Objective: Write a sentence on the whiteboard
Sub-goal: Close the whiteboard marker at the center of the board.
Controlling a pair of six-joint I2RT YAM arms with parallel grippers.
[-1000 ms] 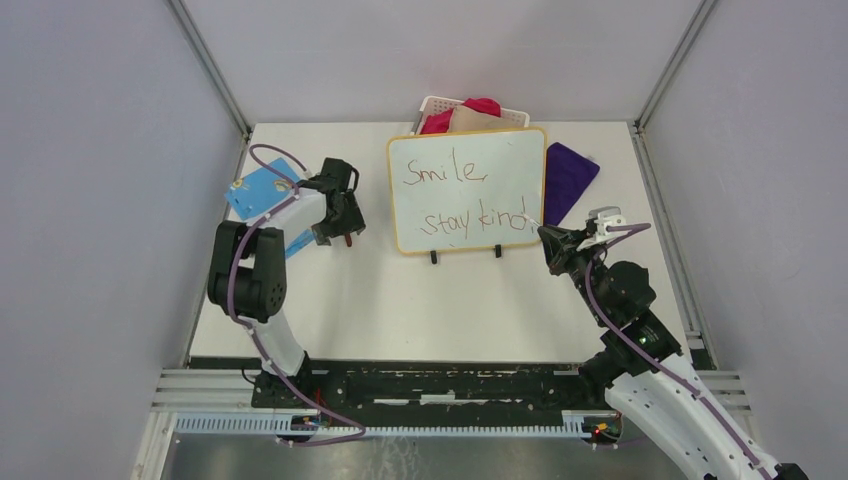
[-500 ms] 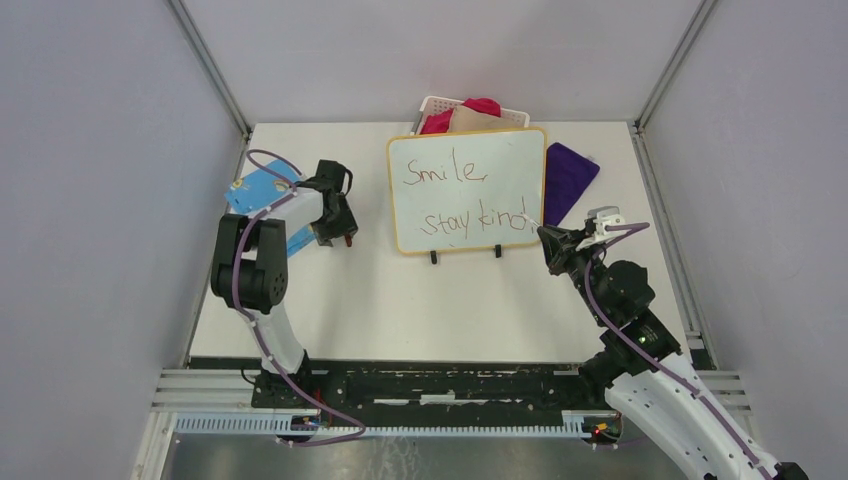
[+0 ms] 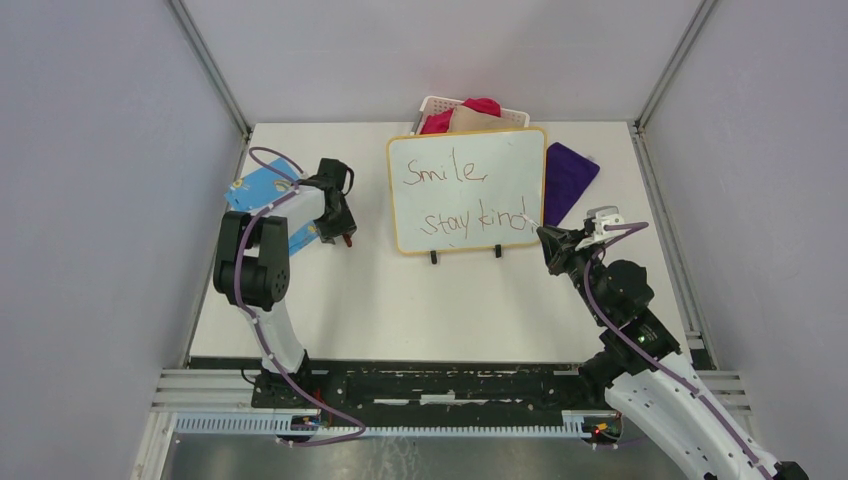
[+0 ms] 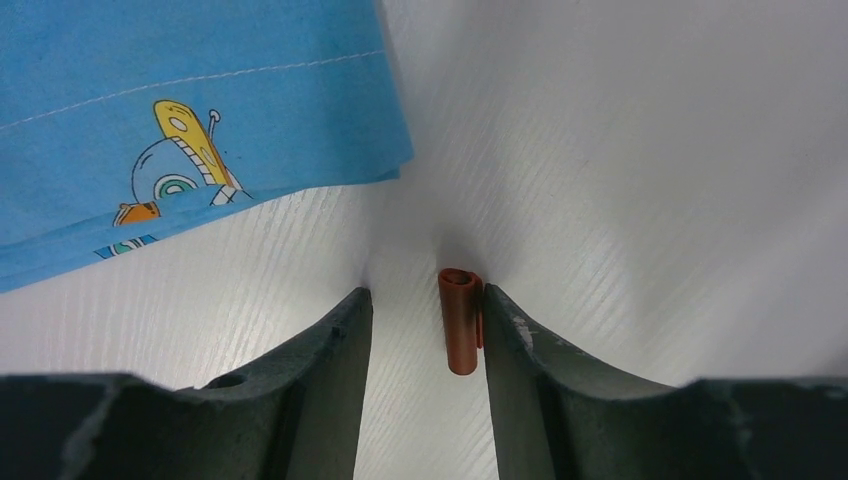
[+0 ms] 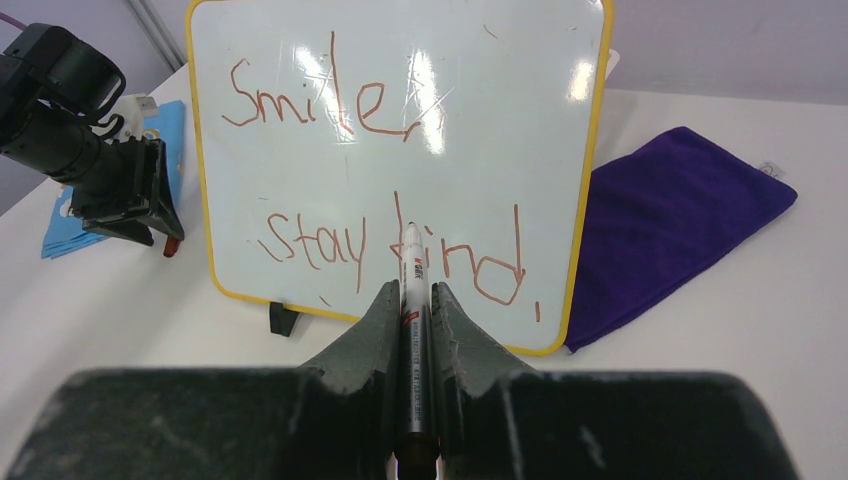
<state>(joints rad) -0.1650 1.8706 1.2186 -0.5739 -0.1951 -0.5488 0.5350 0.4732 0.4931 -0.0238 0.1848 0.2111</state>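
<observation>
The whiteboard (image 3: 510, 160) stands upright on black feet at the table's back middle. On it is the sentence (image 5: 345, 95) in red: "Smile," above "stay kind". My right gripper (image 5: 410, 290) is shut on a white marker (image 5: 411, 262), its tip pointing at the board's lower right part, close to "kind". In the top view this gripper (image 3: 545, 235) sits just off the board's lower right corner. Left of the board, my left gripper (image 4: 425, 295) points down at the table, open around a small red marker cap (image 4: 460, 330). The cap touches the right finger, with a gap to the left finger.
A blue printed cloth (image 4: 180, 120) lies just beyond the left gripper, at the table's left (image 3: 262, 190). A purple cloth (image 3: 567, 178) lies right of the board. Behind the board stands a white basket (image 3: 432, 103) with red and beige cloths.
The left gripper's jaws have narrowed around the red cap and the wrist has shifted slightly left. The right arm and marker have not moved.
</observation>
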